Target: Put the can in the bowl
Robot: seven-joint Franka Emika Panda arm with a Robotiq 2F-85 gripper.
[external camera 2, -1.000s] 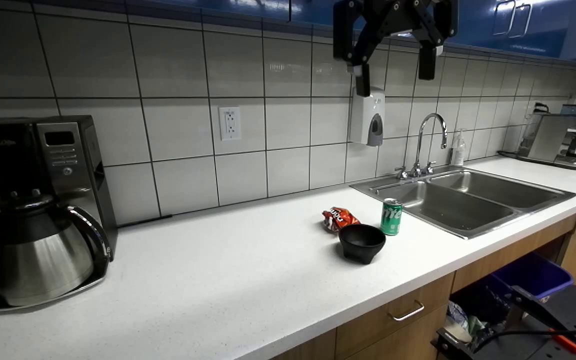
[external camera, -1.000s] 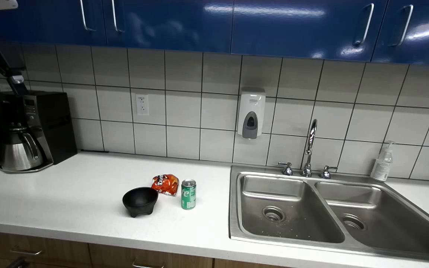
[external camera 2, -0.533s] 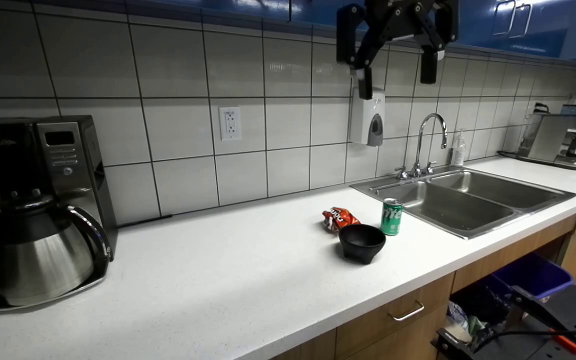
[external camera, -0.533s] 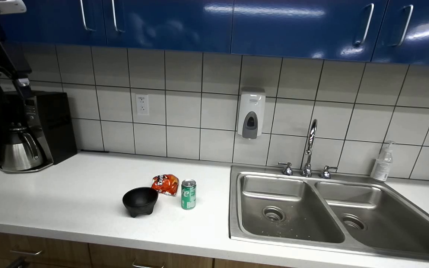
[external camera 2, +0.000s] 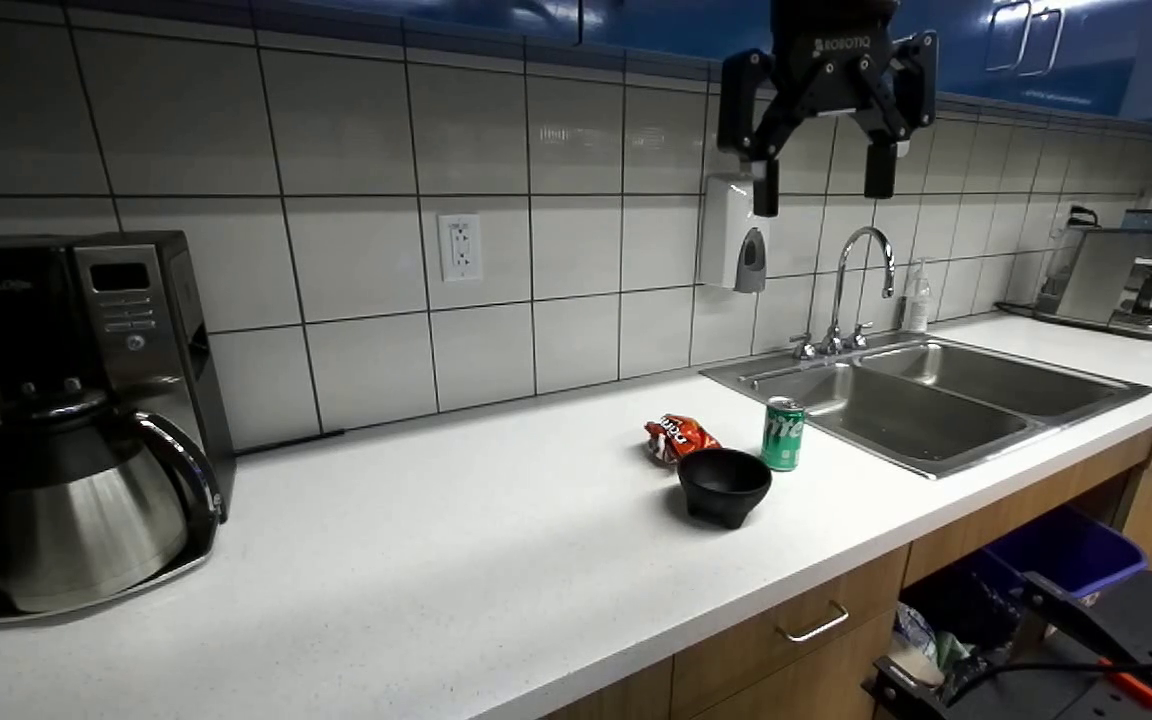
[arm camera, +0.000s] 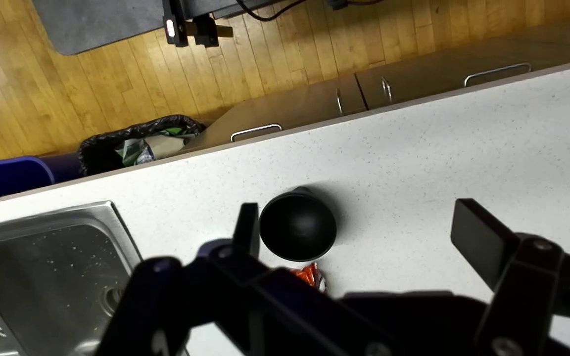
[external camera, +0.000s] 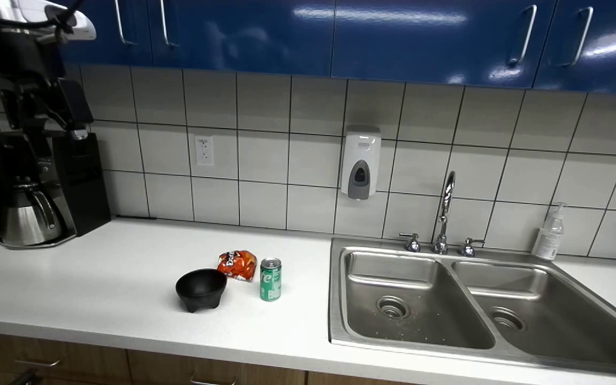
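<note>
A: Exterior view, left edge. Entry?

B: Coffee maker, steel carafe seated in it, the unit standing on the white counter. Next, outlet on the tiled wall.

A: Mid-counter?

B: Red snack bag lying just behind the black bowl; contact between these two, cannot tell. Bowl upright on short feet. Wrist view looks down into its dark interior. White soap dispenser on the wall above.

A: Position of the can?

B: Green, upright on the counter, just right of the bowl and outside it. Both exterior views agree.

A: State of the gripper?

B: High above the counter, pointing down. ROBOTIQ lettering legible on its body. Fingers spread wide; in the wrist view the bowl shows in the gap between them.

A: Remaining, rightward?

B: Chrome faucet at the back of the two-basin sink, then a silver espresso machine toward the counter's far end.
</note>
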